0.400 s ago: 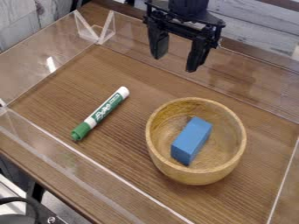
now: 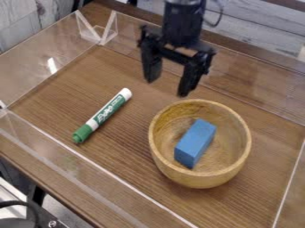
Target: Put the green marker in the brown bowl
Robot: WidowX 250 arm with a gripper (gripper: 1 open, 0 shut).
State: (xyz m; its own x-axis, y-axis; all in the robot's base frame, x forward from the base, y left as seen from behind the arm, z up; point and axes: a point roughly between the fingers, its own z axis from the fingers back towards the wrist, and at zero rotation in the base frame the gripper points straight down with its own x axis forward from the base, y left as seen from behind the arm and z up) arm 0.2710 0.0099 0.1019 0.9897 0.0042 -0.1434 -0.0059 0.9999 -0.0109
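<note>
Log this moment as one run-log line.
claw: open, empty, pointing down above table | green marker: flat on wooden table, untouched | brown bowl: holds blue block | marker in bowl: not yet

The arm comes down from the top of the picture, and its black gripper [image 2: 170, 73] points straight down. The two dark fingers [image 2: 150, 66] stand wide apart, with nothing between them. They hang in the air.
</note>
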